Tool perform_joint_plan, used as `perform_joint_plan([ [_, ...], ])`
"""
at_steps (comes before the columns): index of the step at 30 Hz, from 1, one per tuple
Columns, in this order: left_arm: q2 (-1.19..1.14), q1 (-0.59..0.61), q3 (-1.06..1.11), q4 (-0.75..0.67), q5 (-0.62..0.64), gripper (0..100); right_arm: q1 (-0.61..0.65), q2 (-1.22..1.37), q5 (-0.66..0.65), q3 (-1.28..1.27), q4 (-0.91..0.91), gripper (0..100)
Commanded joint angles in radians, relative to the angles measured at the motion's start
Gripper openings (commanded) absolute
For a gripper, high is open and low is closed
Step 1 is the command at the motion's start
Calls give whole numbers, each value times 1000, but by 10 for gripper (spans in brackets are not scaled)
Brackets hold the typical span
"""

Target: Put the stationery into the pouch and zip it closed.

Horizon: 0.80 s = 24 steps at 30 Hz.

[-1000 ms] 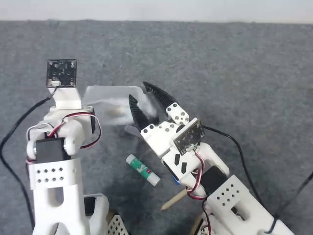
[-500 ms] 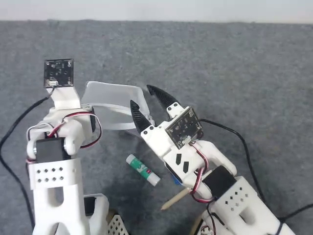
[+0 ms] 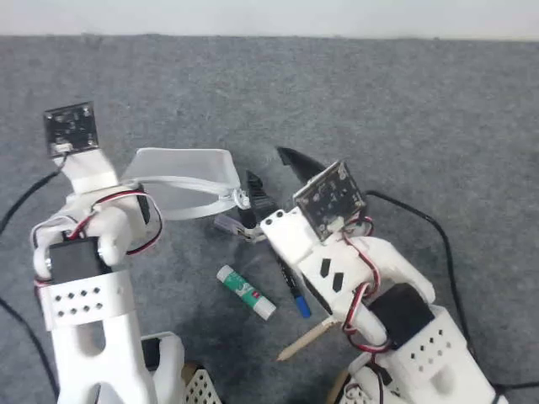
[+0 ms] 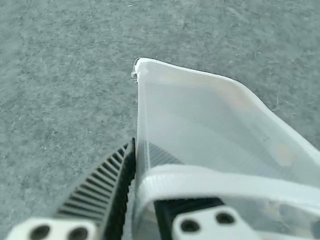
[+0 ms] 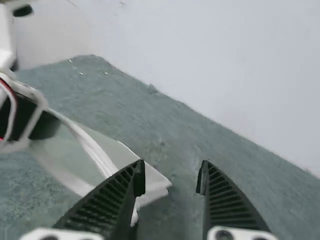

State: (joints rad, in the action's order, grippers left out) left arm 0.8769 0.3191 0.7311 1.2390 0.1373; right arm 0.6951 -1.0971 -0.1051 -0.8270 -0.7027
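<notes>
My left gripper is shut on the rim of a translucent pouch, with one pouch wall pinched between the fingers. In the high view the pouch hangs tilted above the mat, beside the left arm. My right gripper stands open and empty just right of the pouch's corner; its wrist view shows the gripper next to the pouch. On the mat near the front lie a white glue stick, a blue pen and a wooden pencil.
A small lilac thing lies under the pouch's near corner. Grey mat spreads free to the back and right. The arm bases stand at the front edge, with cables trailing at both sides.
The left arm has swung left and tilted, carrying the pouch with it. The right arm has shifted right and turned, uncovering the blue pen beneath it.
</notes>
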Motion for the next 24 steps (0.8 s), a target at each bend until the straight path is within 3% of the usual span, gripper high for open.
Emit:
perform_joint_plan([
  [1, 2, 11, -35, -18, 17, 9, -28, -27, -11, 71, -105, 167],
  [12, 2, 92, -38, -40, 52, 9, -25, -16, 68, 66, -280, 166],
  [24, 2, 222, -58, -61, 103, 9, -22, 360, 109, 75, -173, 166],
])
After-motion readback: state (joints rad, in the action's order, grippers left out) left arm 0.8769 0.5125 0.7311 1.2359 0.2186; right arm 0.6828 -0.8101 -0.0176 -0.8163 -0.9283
